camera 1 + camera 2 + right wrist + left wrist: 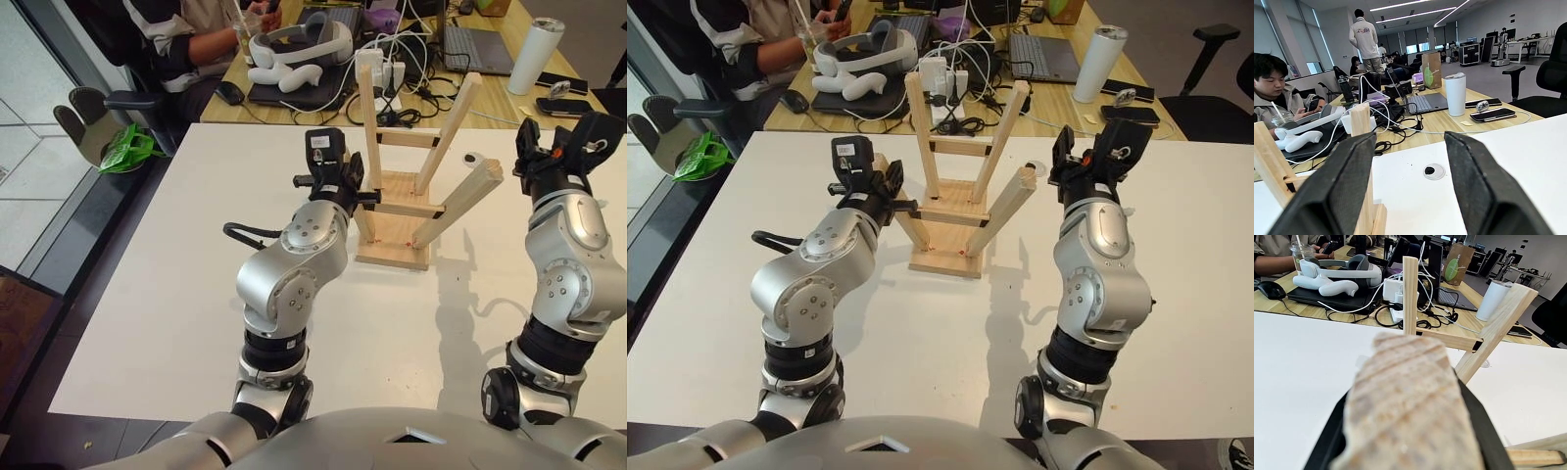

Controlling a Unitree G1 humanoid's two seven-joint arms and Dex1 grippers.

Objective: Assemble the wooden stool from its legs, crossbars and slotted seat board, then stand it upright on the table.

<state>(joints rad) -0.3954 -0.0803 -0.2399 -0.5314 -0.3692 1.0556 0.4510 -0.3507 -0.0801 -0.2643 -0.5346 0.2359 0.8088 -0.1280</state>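
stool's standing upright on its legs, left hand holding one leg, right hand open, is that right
Not quite. The stool is upside down, its seat flat on the table, as the left eye view shows. The rest holds: the left hand holds one leg and the right hand is open.

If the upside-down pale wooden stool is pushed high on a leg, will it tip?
Pushed high, the pale wooden stool may tip: its legs stand tall over a small seat board. Thin sticks suggest lightness, so a low push probably slides it on the white table.
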